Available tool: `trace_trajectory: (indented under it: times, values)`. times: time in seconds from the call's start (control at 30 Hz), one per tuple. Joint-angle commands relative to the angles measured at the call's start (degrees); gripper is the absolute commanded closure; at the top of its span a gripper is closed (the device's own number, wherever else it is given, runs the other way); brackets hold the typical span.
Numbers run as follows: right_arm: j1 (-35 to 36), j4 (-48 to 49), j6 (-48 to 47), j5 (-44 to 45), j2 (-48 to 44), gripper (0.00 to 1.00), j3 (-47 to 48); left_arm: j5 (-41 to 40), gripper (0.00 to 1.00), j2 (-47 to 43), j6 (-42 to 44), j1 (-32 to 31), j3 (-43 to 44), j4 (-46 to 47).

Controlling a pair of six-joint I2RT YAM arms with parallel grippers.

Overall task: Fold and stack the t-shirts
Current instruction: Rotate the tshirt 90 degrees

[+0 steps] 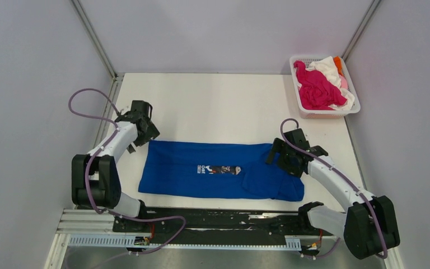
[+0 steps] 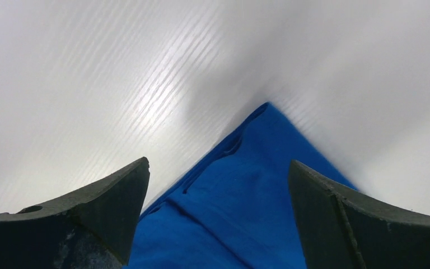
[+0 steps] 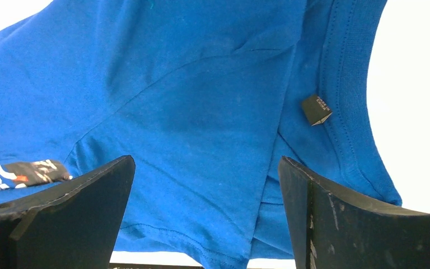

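The royal blue t-shirt (image 1: pixel 218 170) lies on the table as a long folded strip, part of its chest print (image 1: pixel 218 169) showing. My left gripper (image 1: pixel 144 130) is open at the strip's far left corner; its wrist view shows that blue corner (image 2: pixel 246 190) between the spread fingers (image 2: pixel 109 196). My right gripper (image 1: pixel 280 156) is open over the right end; its wrist view shows the folded sleeve (image 3: pixel 201 140), collar with label (image 3: pixel 316 109) and print edge (image 3: pixel 22 171). Magenta (image 1: pixel 316 88), white (image 1: pixel 325 65), orange (image 1: pixel 338 64) and pink shirts lie heaped in the basket.
The white slatted basket (image 1: pixel 353 110) stands at the table's back right corner. Booth walls close in the left, right and back. The arm bases and a rail with cables run along the near edge (image 1: pixel 201 221).
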Motion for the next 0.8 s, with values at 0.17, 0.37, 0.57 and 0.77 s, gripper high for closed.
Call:
trace_trajectory:
  times: [0.17, 0.37, 0.57, 0.77]
  values:
    - [-0.31, 1.08, 0.71, -6.35, -7.85, 0.0, -1.07, 2.96, 0.0, -6.64, 4.24, -7.75, 6.08, -4.19]
    - [-0.29, 2.94, 3.09, -13.08, -5.55, 0.0, -3.68, 32.58, 0.0, -2.82, 8.51, -12.84, -5.58, 15.85]
    - [-0.55, 8.93, 5.0, -9.47, 5.58, 0.0, -3.57, 34.84, 0.0, 3.3, 7.42, -13.58, -10.22, 20.44]
    - [-4.53, 18.91, 3.82, -6.76, 20.6, 0.0, 3.26, 29.9, 0.0, 2.93, 7.18, -13.53, -13.12, 19.05]
